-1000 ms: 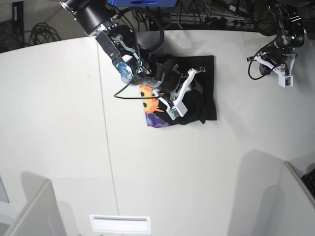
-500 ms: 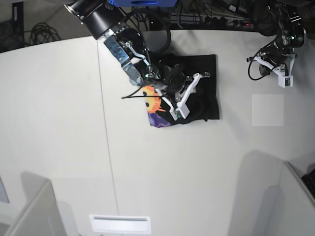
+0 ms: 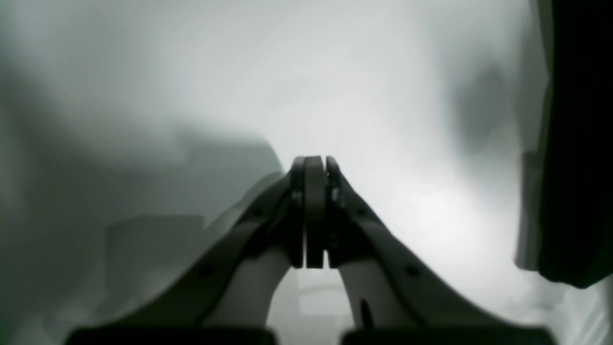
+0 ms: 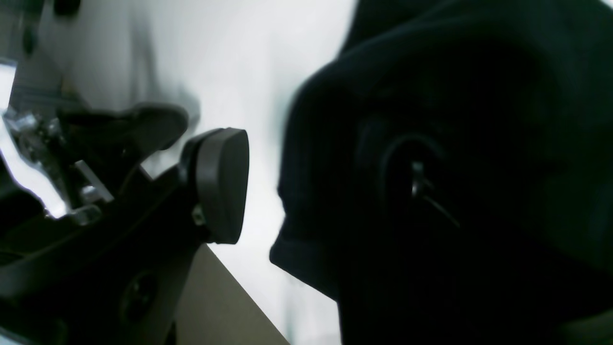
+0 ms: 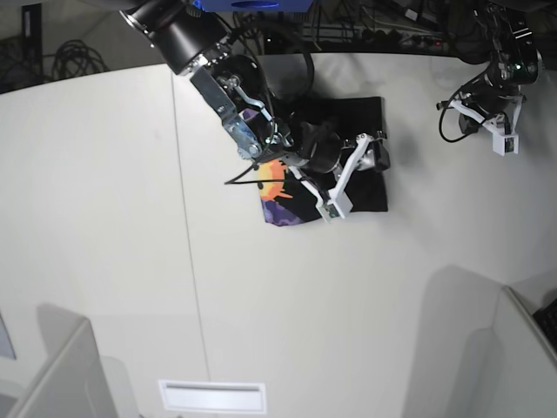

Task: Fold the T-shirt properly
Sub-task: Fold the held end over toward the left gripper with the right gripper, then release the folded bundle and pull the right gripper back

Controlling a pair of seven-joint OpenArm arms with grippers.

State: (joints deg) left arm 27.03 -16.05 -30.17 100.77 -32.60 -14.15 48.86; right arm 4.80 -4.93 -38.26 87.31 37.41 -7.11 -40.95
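The T-shirt (image 5: pixel 359 113) lies as a folded black bundle at the back middle of the white table, with its orange sun print (image 5: pixel 277 193) showing at the lower left corner. My right gripper (image 5: pixel 374 155) reaches over the shirt to its right edge. In the right wrist view this gripper (image 4: pixel 316 187) is open: one dark pad (image 4: pixel 222 184) stands free over the table, and the black cloth (image 4: pixel 455 143) drapes over the other side. My left gripper (image 5: pixel 470 120) hangs at the back right, far from the shirt, and its fingertips (image 3: pixel 313 172) are shut on nothing.
A seam (image 5: pixel 187 235) runs down the table left of the shirt. Cables (image 5: pixel 392 26) crowd the back edge. Grey partitions stand at the front left (image 5: pixel 61 374) and front right (image 5: pixel 522 348), and a white slot (image 5: pixel 211 396) sits at the front.
My right gripper has opened and moved right across the shirt to its right edge. More of the print's top is covered by the arm. The left arm has not moved.
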